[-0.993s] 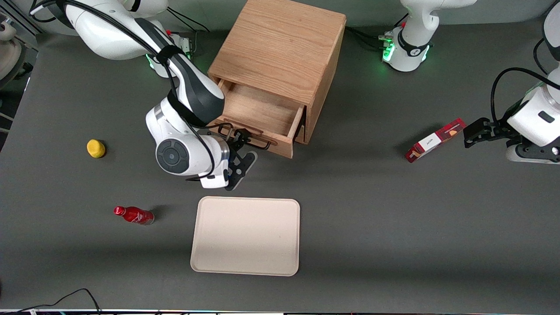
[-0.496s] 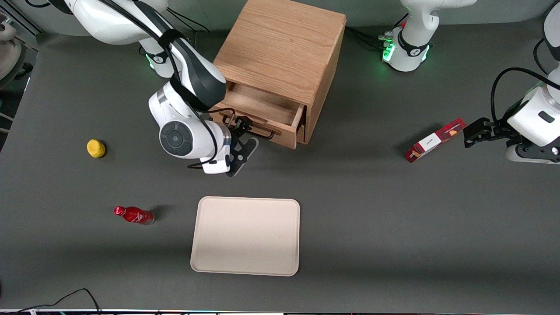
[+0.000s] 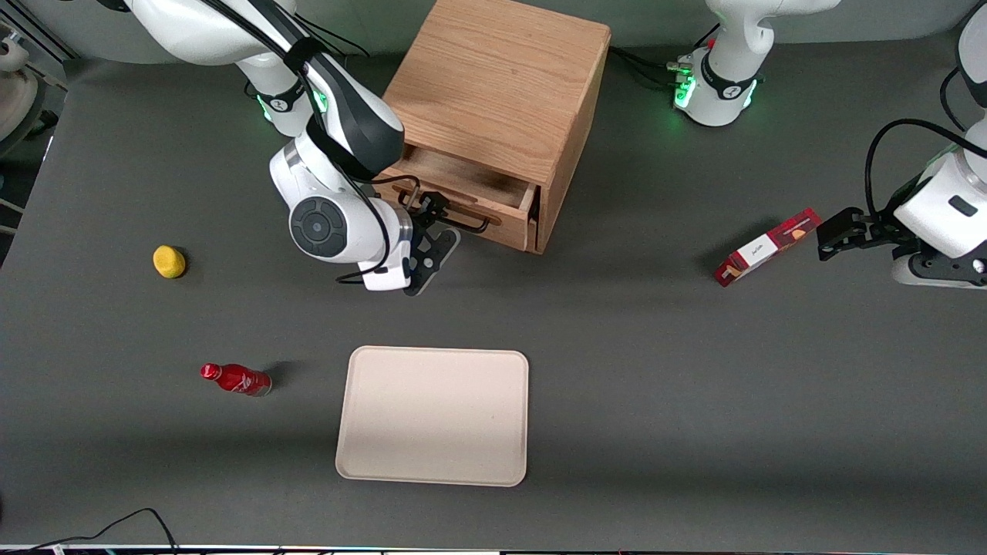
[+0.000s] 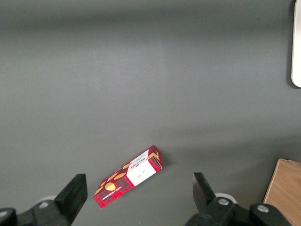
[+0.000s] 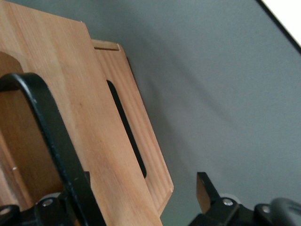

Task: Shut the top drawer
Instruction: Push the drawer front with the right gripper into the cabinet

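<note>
The top drawer (image 3: pixel 472 183) of the oak cabinet (image 3: pixel 501 77) stands out a short way, with its inside partly showing. Its front panel (image 3: pixel 493 227) carries a black wire handle (image 3: pixel 456 222) and a recessed groove. My right gripper (image 3: pixel 433 231) is open and sits right against the front panel, beside the handle. In the right wrist view the panel (image 5: pixel 84 122), the handle (image 5: pixel 49 136) and the groove (image 5: pixel 136 141) fill the space between the open fingers, and the gripper (image 5: pixel 127 207) holds nothing.
A beige tray (image 3: pixel 432 415) lies nearer the front camera than the cabinet. A red bottle (image 3: pixel 235 379) and a yellow object (image 3: pixel 169 261) lie toward the working arm's end. A red box (image 3: pixel 767 247) lies by the parked arm and shows in the left wrist view (image 4: pixel 128 176).
The gripper has moved toward the cabinet and the drawer has slid inward with it. Much less of the drawer's inside shows now.
</note>
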Available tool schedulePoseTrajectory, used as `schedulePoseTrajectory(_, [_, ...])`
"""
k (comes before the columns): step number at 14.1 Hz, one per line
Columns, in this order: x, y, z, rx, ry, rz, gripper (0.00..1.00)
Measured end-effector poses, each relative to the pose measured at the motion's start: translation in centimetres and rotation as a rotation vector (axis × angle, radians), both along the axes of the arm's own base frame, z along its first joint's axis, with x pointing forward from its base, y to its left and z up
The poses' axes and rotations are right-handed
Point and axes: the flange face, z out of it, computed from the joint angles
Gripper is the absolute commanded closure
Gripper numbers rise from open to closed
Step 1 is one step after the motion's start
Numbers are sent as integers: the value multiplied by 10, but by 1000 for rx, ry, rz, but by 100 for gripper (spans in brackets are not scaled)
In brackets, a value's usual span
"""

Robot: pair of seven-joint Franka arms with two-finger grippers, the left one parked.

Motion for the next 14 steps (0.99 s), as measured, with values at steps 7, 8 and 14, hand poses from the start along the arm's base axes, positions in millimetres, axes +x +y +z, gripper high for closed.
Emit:
schedulePoseTrajectory(7, [-17, -1, 4, 7, 10, -17, 0])
schedulePoseTrajectory(8, [-18, -1, 4, 9, 14, -19, 0])
schedulePoseTrajectory(14, [-35, 13, 14, 9, 22, -45, 0])
